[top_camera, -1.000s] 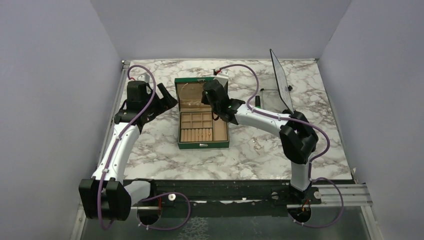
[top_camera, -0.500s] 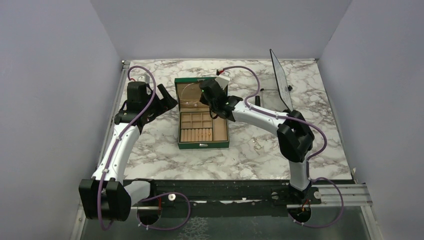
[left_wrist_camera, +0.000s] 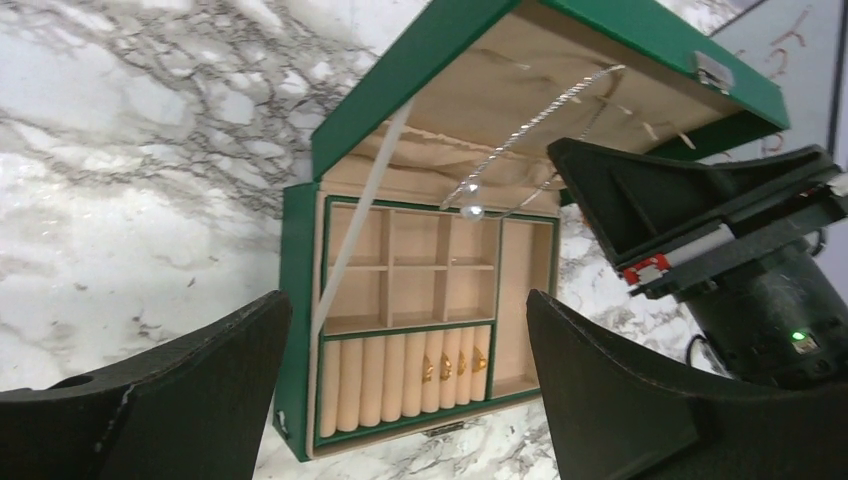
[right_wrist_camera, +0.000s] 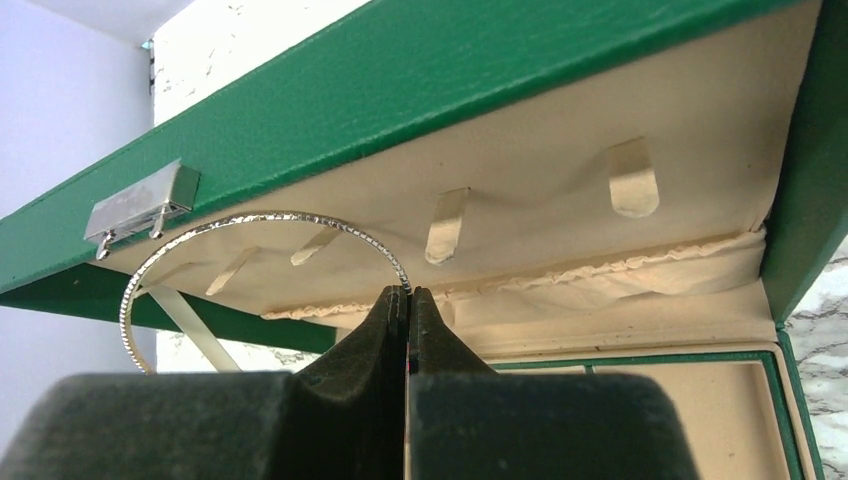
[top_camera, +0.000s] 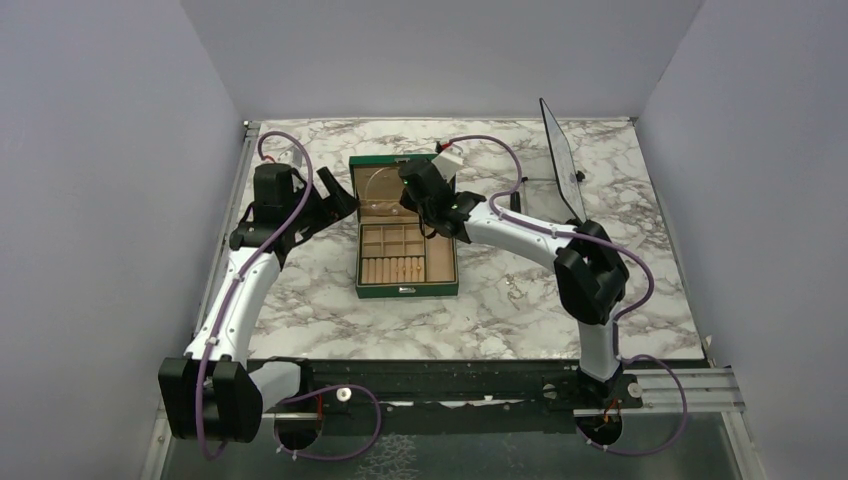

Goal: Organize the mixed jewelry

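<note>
**A:** Where is the thin silvery chain necklace [right_wrist_camera: 270, 216]?

**B:** Pinched in the right end effector [right_wrist_camera: 408, 296], whose tips are closed on it. The loop arcs up in front of the cream lining of the raised lid [right_wrist_camera: 400, 70] of the green jewellery box [left_wrist_camera: 297, 350], across the lid's row of small fabric hooks [right_wrist_camera: 447, 225]

**A:** And the tiny gold-coloured rings [left_wrist_camera: 446, 365]?

**B:** A few sit in the padded rolls along the box's front edge

**A:** So which step is this?

**B:** Hanging the necklace inside the lid, I'd judge. The next move calls for carrying the loop over one hook and letting it catch before the tips part; a limp chain could slide off

**A:** The left end effector [top_camera: 337, 195]?

**B:** Spread wide, holding nothing, above the marble table [top_camera: 500, 310] just left of the box
</note>
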Controlling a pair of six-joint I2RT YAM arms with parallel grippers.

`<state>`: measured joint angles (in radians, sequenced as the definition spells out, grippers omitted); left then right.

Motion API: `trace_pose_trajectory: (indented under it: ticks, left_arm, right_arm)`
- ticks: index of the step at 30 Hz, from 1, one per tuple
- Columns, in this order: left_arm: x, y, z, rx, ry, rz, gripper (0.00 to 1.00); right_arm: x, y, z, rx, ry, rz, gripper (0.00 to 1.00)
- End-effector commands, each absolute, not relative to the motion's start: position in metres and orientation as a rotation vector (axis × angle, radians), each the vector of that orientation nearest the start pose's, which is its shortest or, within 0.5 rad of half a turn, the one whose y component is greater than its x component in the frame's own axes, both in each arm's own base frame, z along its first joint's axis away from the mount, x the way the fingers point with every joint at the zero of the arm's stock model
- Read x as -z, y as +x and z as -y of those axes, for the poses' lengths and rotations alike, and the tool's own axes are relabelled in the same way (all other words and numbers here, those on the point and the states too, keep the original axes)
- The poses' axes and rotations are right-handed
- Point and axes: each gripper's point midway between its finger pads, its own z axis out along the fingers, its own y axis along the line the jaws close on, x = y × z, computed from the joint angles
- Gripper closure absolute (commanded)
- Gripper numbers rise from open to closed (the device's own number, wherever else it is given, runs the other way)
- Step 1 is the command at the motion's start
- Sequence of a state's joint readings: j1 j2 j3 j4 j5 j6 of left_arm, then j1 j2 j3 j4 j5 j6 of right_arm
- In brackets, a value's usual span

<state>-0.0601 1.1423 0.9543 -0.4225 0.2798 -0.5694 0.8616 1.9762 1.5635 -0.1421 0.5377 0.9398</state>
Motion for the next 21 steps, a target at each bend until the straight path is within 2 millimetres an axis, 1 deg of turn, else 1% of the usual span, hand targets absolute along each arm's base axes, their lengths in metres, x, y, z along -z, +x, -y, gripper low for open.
trace_pose_trajectory:
  ticks: [1, 4, 11, 15, 21]
  left_arm:
    - [-0.226, 0.342, 0.112, 0.822, -0.284, -2.081, 0.13]
    - [-0.226, 0.347, 0.123, 0.901, -0.226, -2.050, 0.13]
    - [-0.225, 0.359, 0.141, 1.027, -0.160, -1.998, 0.13]
    - [-0.214, 0.367, 0.139, 1.005, -0.183, -2.013, 0.14]
    - [-0.200, 0.370, 0.142, 1.023, -0.214, -2.038, 0.24]
  right_arm:
    - [-0.177, 0.407, -0.380, -0.564, 0.421, -2.062, 0.95]
    - [-0.181, 0.401, -0.377, -0.590, 0.414, -2.060, 0.95]
    - [-0.190, 0.384, -0.374, -0.658, 0.382, -2.075, 0.95]
    - [-0.193, 0.375, -0.375, -0.709, 0.354, -2.084, 0.96]
    - [-0.199, 0.363, -0.381, -0.796, 0.286, -2.081, 0.96]
